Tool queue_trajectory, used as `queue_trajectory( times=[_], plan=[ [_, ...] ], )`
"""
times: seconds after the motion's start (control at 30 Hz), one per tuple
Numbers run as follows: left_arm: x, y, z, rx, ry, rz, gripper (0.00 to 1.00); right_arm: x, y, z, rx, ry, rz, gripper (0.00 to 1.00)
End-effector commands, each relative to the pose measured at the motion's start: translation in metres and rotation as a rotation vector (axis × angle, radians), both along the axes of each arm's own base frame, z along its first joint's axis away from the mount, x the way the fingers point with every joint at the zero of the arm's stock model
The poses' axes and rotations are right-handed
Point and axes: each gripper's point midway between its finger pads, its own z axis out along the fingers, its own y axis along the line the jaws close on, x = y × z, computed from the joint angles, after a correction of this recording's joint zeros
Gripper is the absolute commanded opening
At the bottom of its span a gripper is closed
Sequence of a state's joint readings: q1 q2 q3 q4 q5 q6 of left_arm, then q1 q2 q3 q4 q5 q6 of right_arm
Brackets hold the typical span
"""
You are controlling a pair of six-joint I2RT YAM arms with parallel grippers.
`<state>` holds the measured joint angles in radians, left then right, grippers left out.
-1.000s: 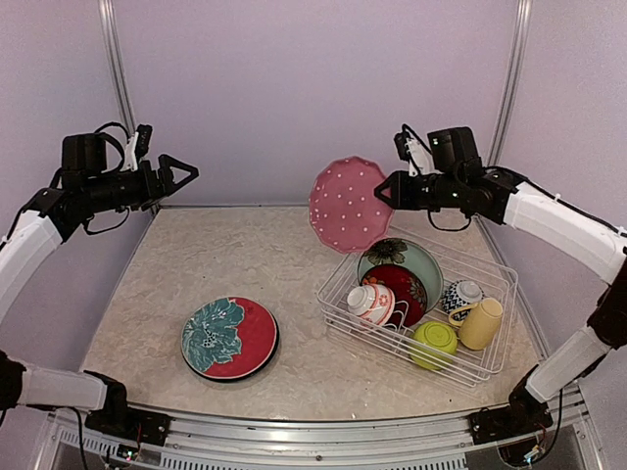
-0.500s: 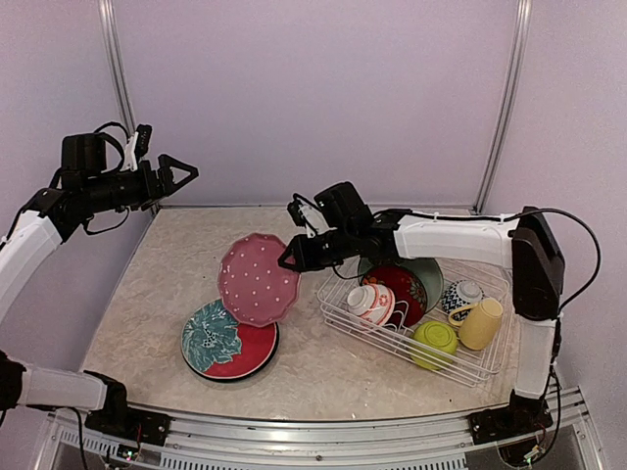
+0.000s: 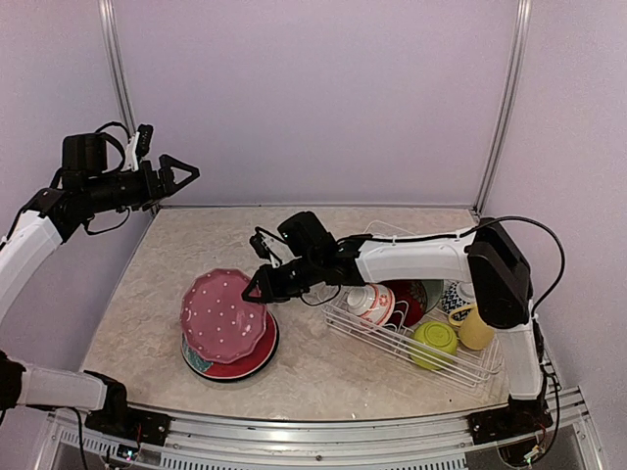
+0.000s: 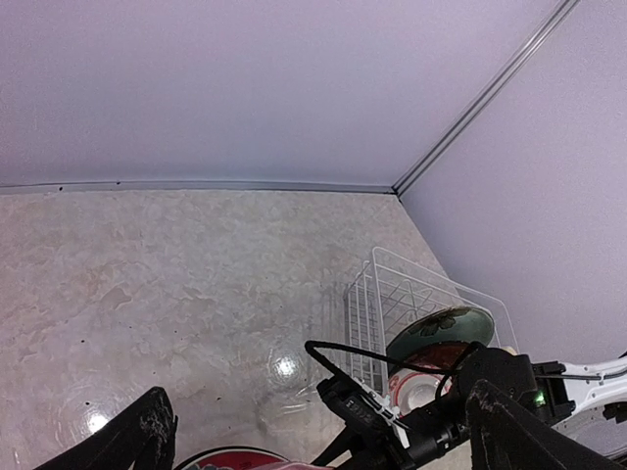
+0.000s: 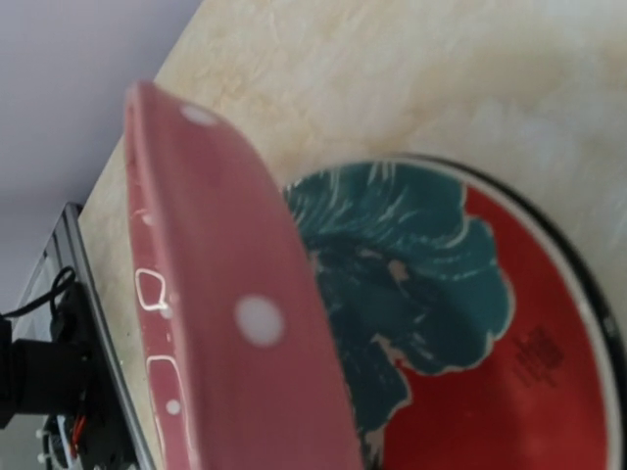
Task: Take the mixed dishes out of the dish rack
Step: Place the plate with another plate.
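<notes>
Pink plate (image 3: 222,318) tilted, overlapping floral plate (image 3: 253,360)

Lighting: bright, even, diffuse, from overhead. Shadows: soft and faint on the table (image 3: 323,367). Glare: two small white spots, left wrist view. Focus: pink dotted plate (image 5: 245,323) blurred against the right wrist lens; top view sharp.

Surface: beige marbled tabletop (image 4: 147,264) meeting lilac walls | Right of centre: white wire dish rack (image 4: 392,291) holding an upright pale teal floral plate (image 4: 446,325), a red plate (image 4: 434,355) against it, possibly a red-white bowl (image 4: 411,390) below | Foreground: right arm's black wrist (image 4: 441,421) with a looped cable | Bottom corners: left gripper (image 4: 318,411), its dark fingers (image 4: 132,441) spread wide
</notes>
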<state>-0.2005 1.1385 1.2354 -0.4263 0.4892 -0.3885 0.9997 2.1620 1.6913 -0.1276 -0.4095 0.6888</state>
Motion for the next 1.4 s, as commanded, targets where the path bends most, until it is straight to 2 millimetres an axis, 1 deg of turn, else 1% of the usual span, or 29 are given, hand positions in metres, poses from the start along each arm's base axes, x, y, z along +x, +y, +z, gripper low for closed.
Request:
queue_trajectory(
  times=[0.0, 0.37, 0.43, 0.57, 0.63, 0.7, 0.87, 0.97, 1.07, 1.17, 1.23, 1.37],
  plan=[
    [-0.001, -0.003, 0.006, 0.009, -0.023, -0.012, 0.99, -0.007, 0.030, 0.045, 0.182, -0.017, 0.063, 0.00],
    [0.000, -0.005, 0.005, 0.010, -0.020, -0.016, 0.99, -0.008, 0.031, 0.005, 0.119, 0.017, 0.060, 0.00],
    [-0.001, -0.005, 0.005, 0.011, -0.021, -0.017, 0.99, -0.007, 0.030, 0.002, 0.103, 0.003, 0.052, 0.08],
    [-0.001, -0.006, 0.006, 0.010, -0.023, -0.020, 0.99, -0.005, 0.022, -0.008, 0.028, -0.025, 0.023, 0.28],
    [-0.002, -0.007, 0.006, 0.008, -0.018, -0.026, 0.99, -0.004, 0.019, -0.010, 0.001, -0.048, 0.020, 0.35],
    [-0.002, -0.008, 0.007, 0.000, -0.011, -0.030, 0.99, -0.002, 0.015, -0.014, -0.035, -0.061, 0.014, 0.39],
    [-0.001, -0.007, 0.016, -0.046, 0.022, -0.004, 0.99, 0.001, 0.009, -0.021, -0.090, -0.086, 0.000, 0.44],
    [0.000, -0.004, 0.032, -0.131, 0.052, 0.049, 0.99, 0.000, 0.006, -0.024, -0.137, -0.107, -0.004, 0.50],
    [-0.005, -0.005, 0.058, -0.237, 0.091, 0.064, 0.99, 0.002, 0.001, -0.030, -0.197, -0.146, -0.020, 0.61],
    [-0.012, -0.006, 0.090, -0.340, 0.114, 0.069, 0.99, 0.003, -0.002, -0.034, -0.228, -0.164, -0.027, 0.67],
    [-0.021, -0.007, 0.117, -0.416, 0.103, 0.047, 0.99, 0.005, -0.005, -0.035, -0.241, -0.170, -0.038, 0.75],
    [-0.041, -0.009, 0.164, -0.537, 0.060, -0.009, 0.99, 0.010, -0.011, -0.023, -0.243, -0.204, -0.070, 0.79]
  ],
)
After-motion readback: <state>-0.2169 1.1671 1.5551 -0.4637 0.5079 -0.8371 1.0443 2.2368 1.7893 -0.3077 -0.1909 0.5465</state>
